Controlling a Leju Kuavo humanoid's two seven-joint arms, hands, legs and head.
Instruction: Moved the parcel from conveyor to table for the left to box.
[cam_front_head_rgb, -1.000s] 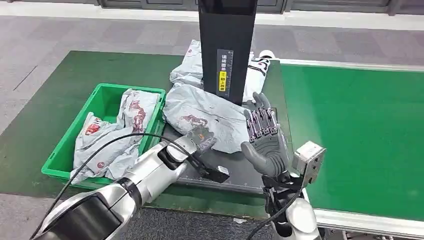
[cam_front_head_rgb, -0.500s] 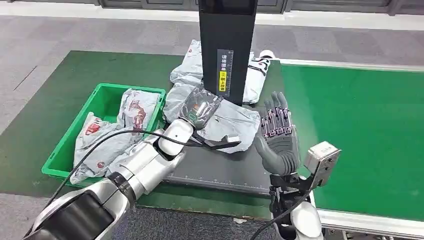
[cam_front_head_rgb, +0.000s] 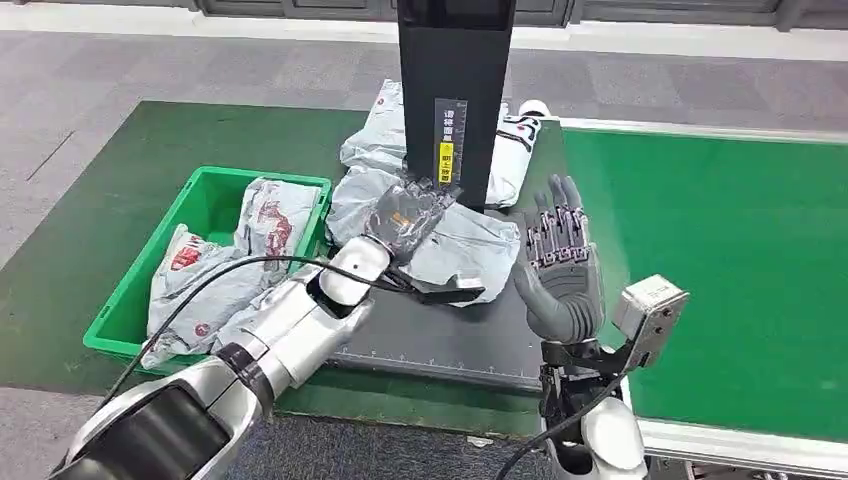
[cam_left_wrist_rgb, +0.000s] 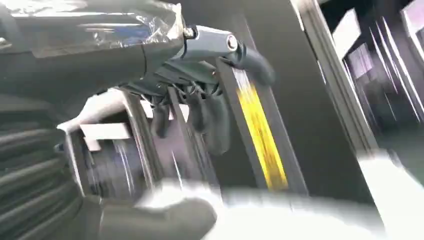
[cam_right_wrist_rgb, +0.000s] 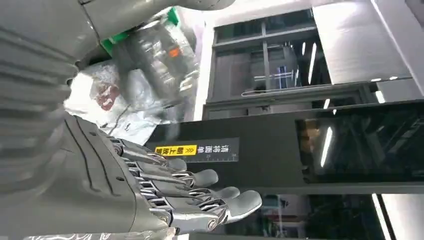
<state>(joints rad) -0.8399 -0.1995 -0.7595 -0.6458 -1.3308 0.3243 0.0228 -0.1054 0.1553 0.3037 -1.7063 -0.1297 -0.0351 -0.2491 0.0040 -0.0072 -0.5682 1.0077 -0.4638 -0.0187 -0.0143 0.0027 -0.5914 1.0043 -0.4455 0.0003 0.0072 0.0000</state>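
Observation:
A grey parcel (cam_front_head_rgb: 455, 248) with a red mark lies crumpled on the black table plate (cam_front_head_rgb: 450, 338), just in front of the black column. My left hand (cam_front_head_rgb: 408, 215), wrapped in clear film, hovers over the parcel's far left part, close to the column. In the left wrist view its dark fingers (cam_left_wrist_rgb: 210, 117) hang curled and apart from the thumb, with nothing between them. My right hand (cam_front_head_rgb: 557, 275) stands upright at the parcel's right edge, fingers stretched out and empty. The right wrist view shows that hand (cam_right_wrist_rgb: 150, 192) and the parcel (cam_right_wrist_rgb: 107, 102) beyond it.
A black column (cam_front_head_rgb: 455, 90) with a yellow label rises behind the parcel, with two more grey parcels (cam_front_head_rgb: 372, 140) behind it. A green bin (cam_front_head_rgb: 262, 177) at the left holds several parcels. The green conveyor belt (cam_front_head_rgb: 720, 260) runs along the right.
My left hand rose from the parcel's near edge and moved away toward the column. My right hand shifted a little right and farther off. The parcel stayed on the plate.

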